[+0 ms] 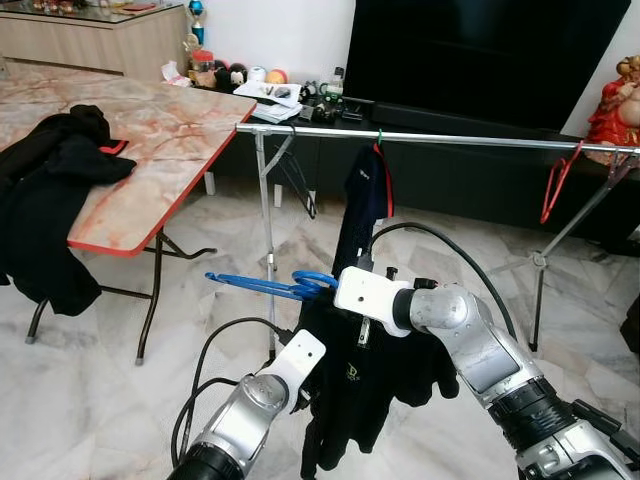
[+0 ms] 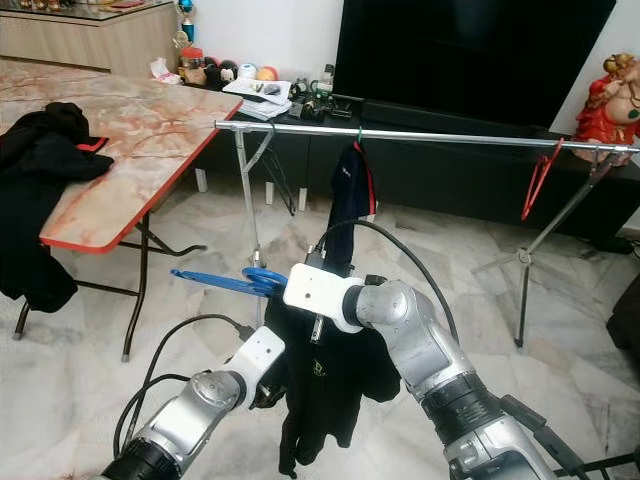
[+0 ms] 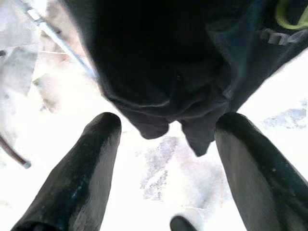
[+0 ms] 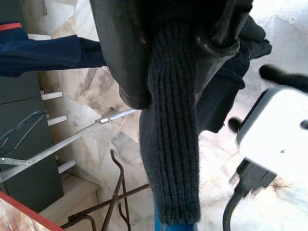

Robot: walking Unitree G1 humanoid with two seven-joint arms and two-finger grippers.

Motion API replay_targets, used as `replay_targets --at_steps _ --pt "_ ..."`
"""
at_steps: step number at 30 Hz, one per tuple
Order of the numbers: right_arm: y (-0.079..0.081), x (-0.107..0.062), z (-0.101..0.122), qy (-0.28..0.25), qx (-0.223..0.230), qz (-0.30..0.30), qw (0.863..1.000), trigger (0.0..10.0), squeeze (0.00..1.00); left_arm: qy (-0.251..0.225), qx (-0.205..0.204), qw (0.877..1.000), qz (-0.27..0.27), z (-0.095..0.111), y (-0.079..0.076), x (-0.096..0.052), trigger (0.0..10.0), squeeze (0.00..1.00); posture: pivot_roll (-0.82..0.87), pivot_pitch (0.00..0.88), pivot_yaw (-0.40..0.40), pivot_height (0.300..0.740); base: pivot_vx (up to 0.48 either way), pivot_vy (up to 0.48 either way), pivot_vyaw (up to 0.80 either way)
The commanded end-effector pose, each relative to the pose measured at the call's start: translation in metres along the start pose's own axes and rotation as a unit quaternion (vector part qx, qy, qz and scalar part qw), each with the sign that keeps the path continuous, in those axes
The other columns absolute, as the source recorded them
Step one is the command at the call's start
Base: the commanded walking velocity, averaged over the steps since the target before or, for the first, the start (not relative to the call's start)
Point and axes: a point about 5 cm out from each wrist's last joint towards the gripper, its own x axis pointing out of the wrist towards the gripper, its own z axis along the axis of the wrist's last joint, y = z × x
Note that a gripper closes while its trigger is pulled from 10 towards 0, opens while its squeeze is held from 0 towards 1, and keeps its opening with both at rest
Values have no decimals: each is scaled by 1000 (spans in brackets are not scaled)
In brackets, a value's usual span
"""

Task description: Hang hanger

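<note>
Right pincer [image 4: 187, 43] grips the black garment [image 1: 365, 380] on the blue hanger [image 1: 265, 286]; left pincer [image 3: 166, 168] stands open beside the garment, below the rail [image 1: 420, 137].

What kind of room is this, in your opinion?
Probably a home living room used for laundry: a large dark television on a low cabinet, a folding table with clothes, and a metal clothes rail on the marble floor.
</note>
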Motion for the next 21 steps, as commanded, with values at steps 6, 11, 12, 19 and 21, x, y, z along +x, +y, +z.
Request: replay_targets --at_steps 6,11,12,19,21 --pt "-3 -2 6 -12 -12 -7 1000 0 0 -36 -55 994 91 15 23 -1 10000 0 49 0 -118 740 0 0 0" --pt "-3 -2 6 -13 -12 -6 1000 0 0 -42 -67 991 110 16 28 0 10000 0 46 0 -118 740 0 0 0" --pt "-3 -2 6 -13 -12 -6 1000 0 0 -42 -67 991 110 16 28 1 10000 0 46 0 -118 740 0 0 0" --pt "-2 -1 8 -15 -13 -4 1000 0 0 -39 -47 997 55 16 7 5 10000 0 45 0 -120 740 0 0 0" --pt "-2 -1 9 -18 -12 -4 1000 0 0 -51 -66 994 71 17 4 8 10000 0 41 0 -119 740 0 0 0"
